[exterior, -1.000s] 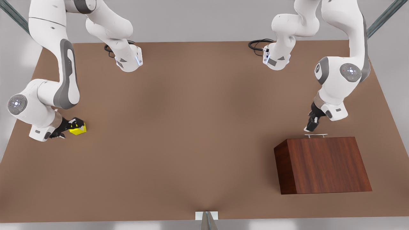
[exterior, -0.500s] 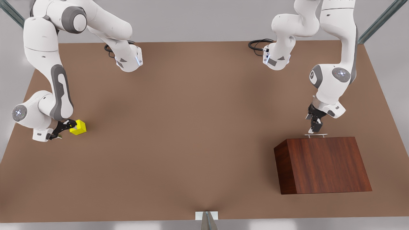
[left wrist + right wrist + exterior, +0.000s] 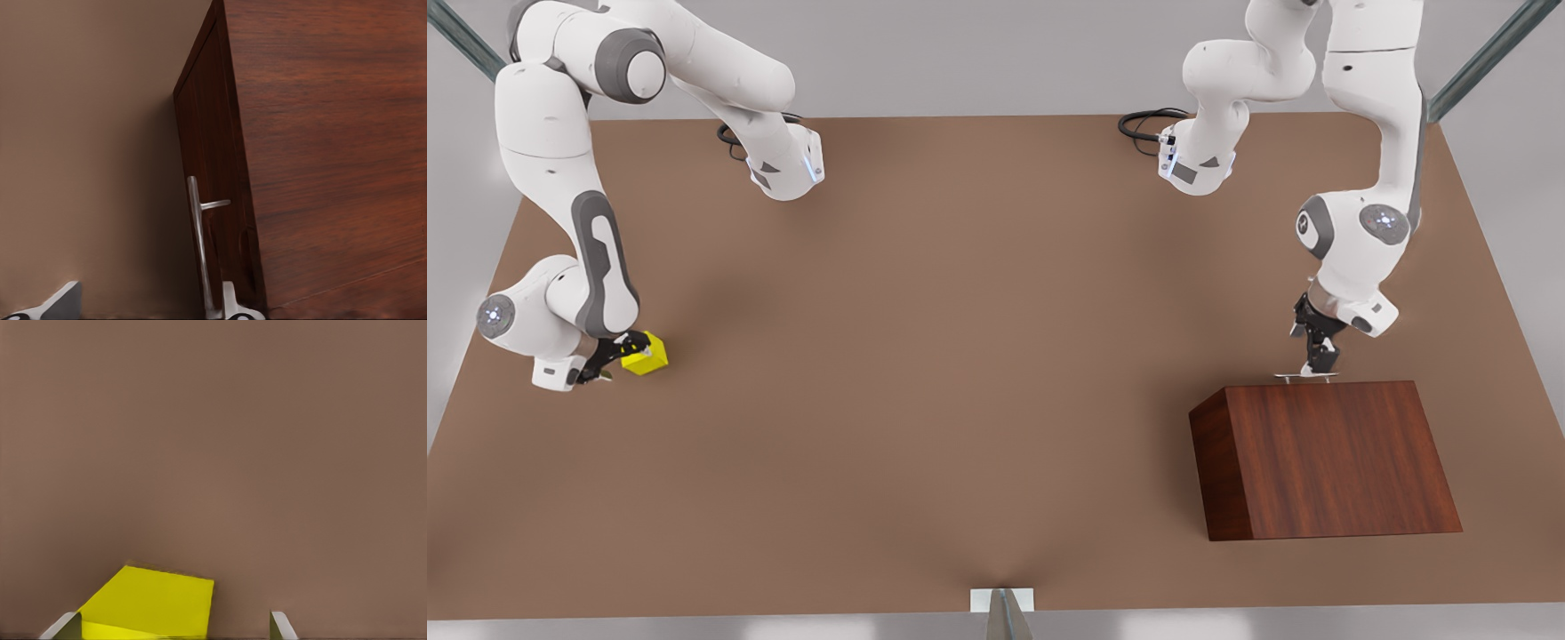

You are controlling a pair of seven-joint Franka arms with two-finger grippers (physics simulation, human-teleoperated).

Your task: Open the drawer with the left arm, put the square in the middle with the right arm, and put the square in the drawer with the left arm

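Over on the right side of the front view, the left gripper (image 3: 1319,369) is hanging right at the thin silver handle (image 3: 1306,377) of the drawer (image 3: 1325,458), which is sitting shut in its dark wood-grain box in the lower right of the frame. In the left wrist view the jaws are standing apart, one fingertip (image 3: 230,301) just beside the handle (image 3: 199,240) bar, the other well out over the tabletop (image 3: 80,147).

Across on the left side of the front view, the right gripper (image 3: 618,351) is sitting low against the square (image 3: 646,354), the yellow cube resting on the tabletop (image 3: 925,356) at mid-left. The right wrist view is showing the jaws apart, with the square (image 3: 150,603) lying between them, close to one fingertip (image 3: 63,625) and clear of the other.
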